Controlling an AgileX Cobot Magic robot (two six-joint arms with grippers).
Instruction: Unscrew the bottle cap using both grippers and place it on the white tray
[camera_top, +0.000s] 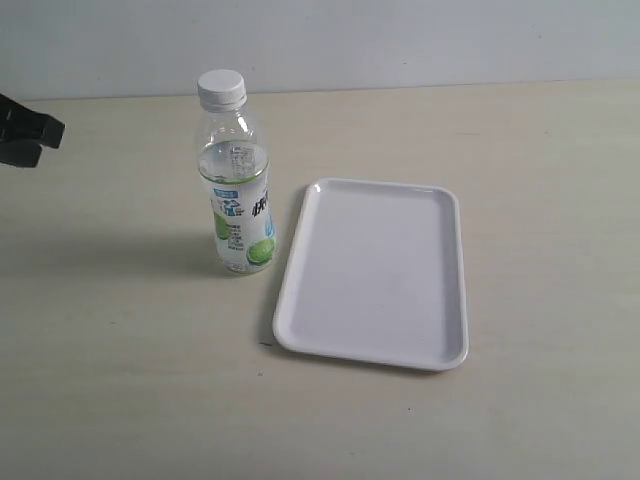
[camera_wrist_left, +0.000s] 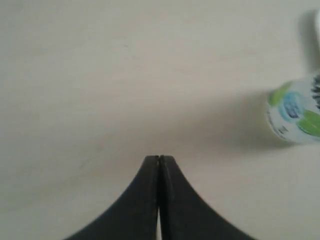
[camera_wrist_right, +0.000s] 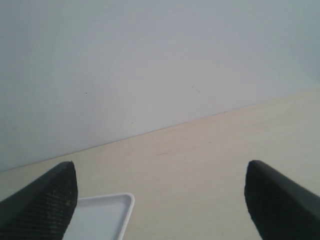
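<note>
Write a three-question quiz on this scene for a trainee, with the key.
1. True or false: the bottle cap sits on the bottle, which stands upright.
2. The left gripper is shut. The right gripper is: A. shut on the cap; B. open; C. shut on the bottle.
3. Fill the gap: in the exterior view the bottle stands to the ___ of the white tray, apart from it.
Key: 1 true; 2 B; 3 left.

The clear bottle (camera_top: 238, 200) with a lime label stands upright, its white ribbed bottle cap (camera_top: 221, 88) on top, just beside the flat white tray (camera_top: 380, 270).
</note>
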